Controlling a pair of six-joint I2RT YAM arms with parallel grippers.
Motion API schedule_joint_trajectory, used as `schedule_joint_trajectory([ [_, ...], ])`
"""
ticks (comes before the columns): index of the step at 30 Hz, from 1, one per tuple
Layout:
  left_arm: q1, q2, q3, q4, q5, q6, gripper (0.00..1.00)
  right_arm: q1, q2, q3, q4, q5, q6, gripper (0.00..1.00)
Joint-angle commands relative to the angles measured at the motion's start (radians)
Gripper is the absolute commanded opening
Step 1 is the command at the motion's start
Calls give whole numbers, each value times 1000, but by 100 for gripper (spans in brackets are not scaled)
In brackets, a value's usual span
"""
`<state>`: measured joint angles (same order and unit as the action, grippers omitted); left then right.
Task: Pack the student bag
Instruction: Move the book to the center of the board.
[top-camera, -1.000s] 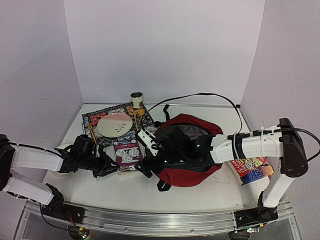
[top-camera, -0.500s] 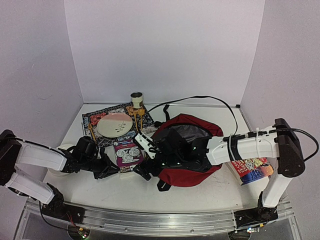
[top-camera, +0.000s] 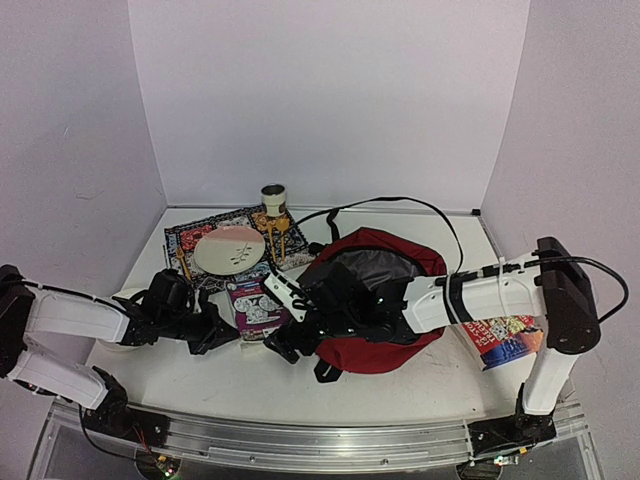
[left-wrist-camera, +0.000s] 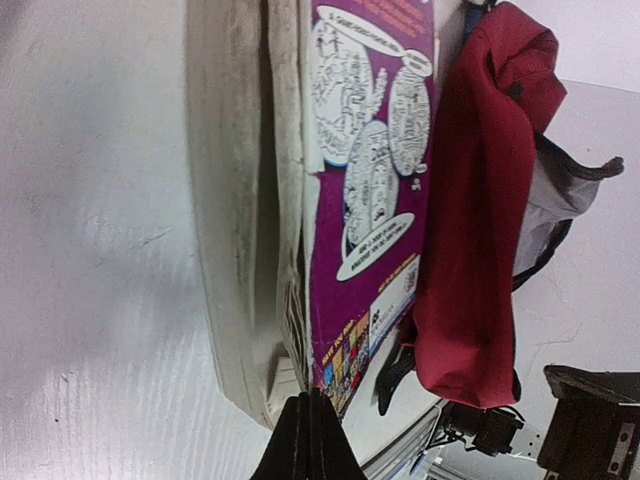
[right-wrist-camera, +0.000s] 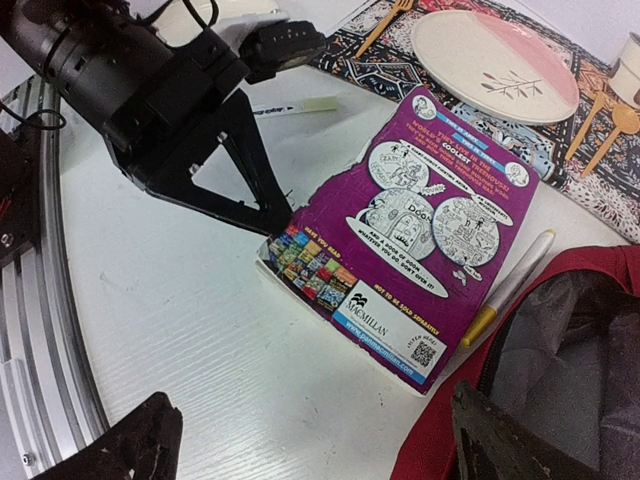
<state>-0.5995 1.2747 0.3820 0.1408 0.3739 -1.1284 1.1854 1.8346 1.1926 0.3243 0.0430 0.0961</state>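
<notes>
The student bag (top-camera: 390, 352) is dark red and lies open at the table's centre, with its grey lining showing. It also shows in the left wrist view (left-wrist-camera: 480, 200) and the right wrist view (right-wrist-camera: 432, 445). A purple comic book (top-camera: 255, 305) lies just left of it. My left gripper (top-camera: 222, 330) is shut, and its tips (left-wrist-camera: 310, 400) touch the book's (left-wrist-camera: 370, 180) near left corner. My right gripper (top-camera: 288, 340) is wide open and empty (right-wrist-camera: 315, 420), hovering over the table by the book's (right-wrist-camera: 410, 240) near edge. A white pen with a yellow end (right-wrist-camera: 510, 275) lies between book and bag.
A plate (top-camera: 229, 250), wooden cutlery and a cup (top-camera: 273, 197) sit on a patterned mat at the back left. A marker (right-wrist-camera: 290, 105) lies behind the left gripper. Another book (top-camera: 505, 338) lies right of the bag. A black cable (top-camera: 400, 200) arcs over the back.
My right arm has slid left, off the bag's mouth and toward the book, so more of the lining shows. The left gripper has stayed at the book's corner.
</notes>
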Motion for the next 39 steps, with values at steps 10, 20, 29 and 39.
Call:
schedule_joint_trajectory([
  [10,-4,-19,-3,17,-33,-14,34,6,20,49,28,8,-60,94],
  [20,-12,111,53,10,-42,34,53,5,10,6,44,12,-41,94],
  [29,-50,213,94,9,-50,51,36,5,21,2,61,11,-38,94],
  [39,-56,129,82,6,-56,32,0,6,48,20,69,11,-57,94],
])
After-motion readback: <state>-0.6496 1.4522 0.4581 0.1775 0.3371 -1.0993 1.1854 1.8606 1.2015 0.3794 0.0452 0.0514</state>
